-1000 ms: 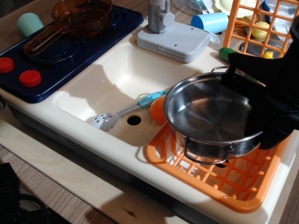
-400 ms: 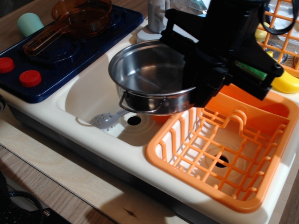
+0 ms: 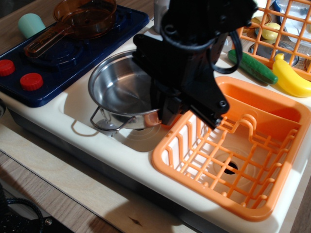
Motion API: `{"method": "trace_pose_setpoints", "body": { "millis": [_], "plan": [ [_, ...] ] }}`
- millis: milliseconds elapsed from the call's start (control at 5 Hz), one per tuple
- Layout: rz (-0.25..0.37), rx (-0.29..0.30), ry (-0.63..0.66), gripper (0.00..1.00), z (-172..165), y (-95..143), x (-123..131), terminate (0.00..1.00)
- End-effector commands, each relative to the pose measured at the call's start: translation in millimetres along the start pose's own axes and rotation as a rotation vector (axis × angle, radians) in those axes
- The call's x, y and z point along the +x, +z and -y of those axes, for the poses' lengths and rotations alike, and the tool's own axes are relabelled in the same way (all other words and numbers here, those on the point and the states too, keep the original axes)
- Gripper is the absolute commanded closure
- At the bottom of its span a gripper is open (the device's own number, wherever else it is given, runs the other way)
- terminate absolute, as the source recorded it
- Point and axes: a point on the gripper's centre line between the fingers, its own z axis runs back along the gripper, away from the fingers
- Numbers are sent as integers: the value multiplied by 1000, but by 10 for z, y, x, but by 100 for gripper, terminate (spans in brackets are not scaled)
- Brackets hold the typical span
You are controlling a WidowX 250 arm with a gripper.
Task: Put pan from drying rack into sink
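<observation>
The shiny steel pan [image 3: 120, 90] hangs above the cream-white sink [image 3: 73, 104], tilted slightly, with one wire loop handle [image 3: 104, 124] pointing to the front. It covers the drain and the utensils under it. My black gripper [image 3: 164, 108] is shut on the pan's right rim, and the arm hides that rim and most of the grey faucet. The pan does not touch the sink floor. The orange drying rack [image 3: 228, 155] sits to the right of the sink with nothing in it.
A dark blue toy stove [image 3: 73, 56] with red knobs [image 3: 31, 81] lies left of the sink and bears an amber long-handled pan [image 3: 82, 17]. A teal cup [image 3: 30, 23] stands at far left. A green cucumber [image 3: 252, 66], a yellow banana [image 3: 291, 80] and an orange wire shelf [image 3: 286, 29] are at back right.
My gripper has carried the pan out of the drying rack and leftward over the sink. The rack now stands bare.
</observation>
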Motion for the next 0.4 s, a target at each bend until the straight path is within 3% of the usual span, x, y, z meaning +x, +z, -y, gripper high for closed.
{"method": "trace_pose_setpoints", "body": {
  "millis": [0,200],
  "plan": [
    [105,-4,-68,0,-165,-88,10,0],
    [141,-50,-107,0,-213,-107,14,100]
  ]
}}
